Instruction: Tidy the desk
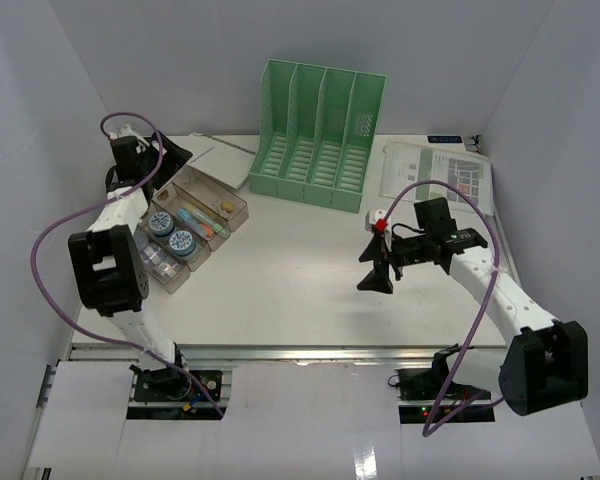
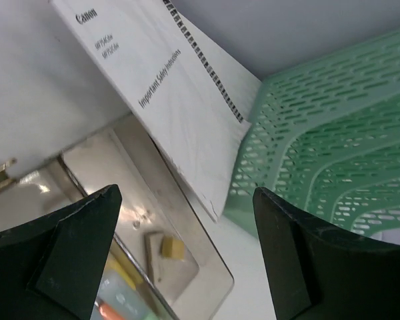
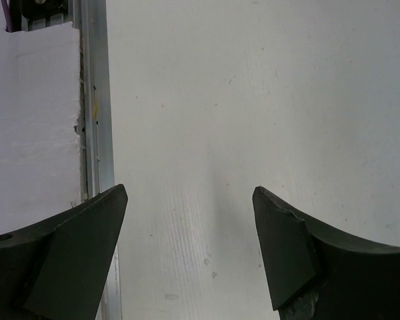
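The desk (image 1: 290, 290) is a white tabletop with a metal rail (image 1: 310, 352) along its front edge. My left gripper (image 1: 173, 158) hovers at the back left and stands open with nothing held. In the left wrist view the left gripper (image 2: 187, 193) frames a clear compartment box (image 2: 207, 267) holding a small yellow piece (image 2: 172, 248). My right gripper (image 1: 377, 275) points left over the bare middle-right of the desk. In the right wrist view the right gripper (image 3: 190, 190) is open and empty over the desk (image 3: 253, 100), near the rail (image 3: 93, 133).
A green file rack (image 1: 320, 135) stands at the back centre. The clear compartment box (image 1: 185, 225) with round blue tins lies at the left. A white Canon booklet (image 2: 160, 87) lies between box and rack (image 2: 333, 133). Printed sheets (image 1: 440, 175) lie at the back right.
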`<state>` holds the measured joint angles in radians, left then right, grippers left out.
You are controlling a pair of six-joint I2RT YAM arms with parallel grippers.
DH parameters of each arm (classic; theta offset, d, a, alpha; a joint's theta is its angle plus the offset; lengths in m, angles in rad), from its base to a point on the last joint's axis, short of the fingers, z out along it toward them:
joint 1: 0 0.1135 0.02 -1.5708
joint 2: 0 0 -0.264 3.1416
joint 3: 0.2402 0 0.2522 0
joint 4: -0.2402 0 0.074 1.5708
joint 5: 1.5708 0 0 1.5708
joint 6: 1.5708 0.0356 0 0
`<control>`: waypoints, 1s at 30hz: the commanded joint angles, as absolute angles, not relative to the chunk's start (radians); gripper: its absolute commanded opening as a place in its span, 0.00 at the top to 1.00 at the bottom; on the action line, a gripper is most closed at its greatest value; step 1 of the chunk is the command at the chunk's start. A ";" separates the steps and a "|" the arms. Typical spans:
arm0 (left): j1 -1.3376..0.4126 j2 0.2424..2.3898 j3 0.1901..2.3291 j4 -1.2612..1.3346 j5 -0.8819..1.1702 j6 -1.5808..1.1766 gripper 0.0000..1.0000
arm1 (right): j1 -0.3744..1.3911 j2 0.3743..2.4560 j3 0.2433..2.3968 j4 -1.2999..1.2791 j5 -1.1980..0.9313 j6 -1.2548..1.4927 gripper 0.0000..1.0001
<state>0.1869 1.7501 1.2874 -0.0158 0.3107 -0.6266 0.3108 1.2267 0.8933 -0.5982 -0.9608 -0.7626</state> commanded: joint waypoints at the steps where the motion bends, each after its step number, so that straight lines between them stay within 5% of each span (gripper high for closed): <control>1: 0.187 1.915 1.487 0.016 0.277 -0.589 0.09 | 0.279 1.147 0.873 -0.502 -0.987 -0.743 0.18; 15: 0.180 2.312 1.971 -0.109 0.134 -0.492 0.10 | 0.266 1.100 0.879 -0.496 -0.964 -0.739 0.18; 30: 0.172 2.464 2.130 -0.148 0.127 -0.560 0.13 | 0.245 1.096 0.881 -0.496 -0.963 -0.739 0.19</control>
